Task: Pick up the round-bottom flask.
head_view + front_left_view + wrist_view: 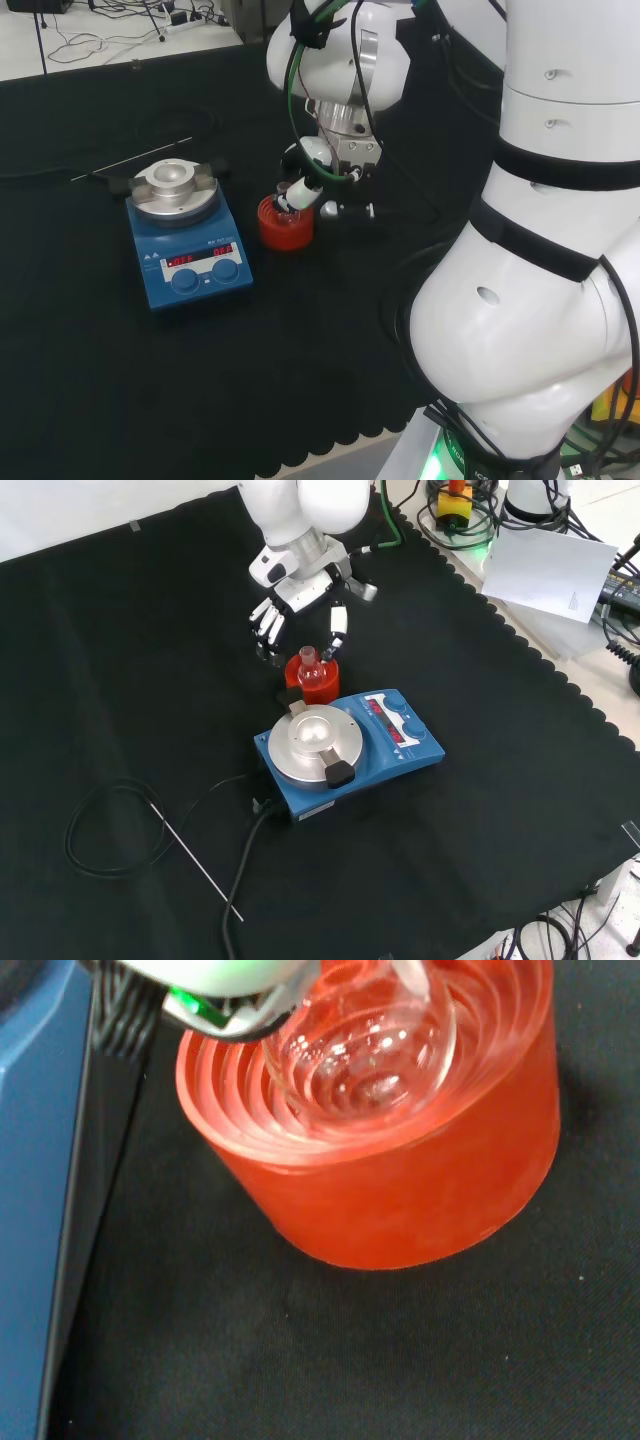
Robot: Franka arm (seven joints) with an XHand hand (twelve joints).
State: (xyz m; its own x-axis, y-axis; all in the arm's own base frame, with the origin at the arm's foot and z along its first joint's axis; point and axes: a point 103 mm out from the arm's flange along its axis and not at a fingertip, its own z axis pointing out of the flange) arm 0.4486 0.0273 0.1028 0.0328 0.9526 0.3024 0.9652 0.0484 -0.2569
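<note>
Head view: we see black-and-white robot hand (318, 182) just above clear glass round-bottom flask (291, 197), seated in red ribbed ring stand (285, 226).

Front view: fingers (266, 618) spread wide, holding nothing, flanking flask neck; blue hotplate stirrer (345, 748) close by.

Wrist view: flask bulb nested in ring. We'd close round neck, lift straight.

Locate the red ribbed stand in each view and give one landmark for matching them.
Head view: red ribbed stand at centre, right of the blue hotplate.
Front view: stand just above the hotplate, below the hand.
Wrist view: stand beside the hotplate.
Shared landmark: the hotplate.
</note>
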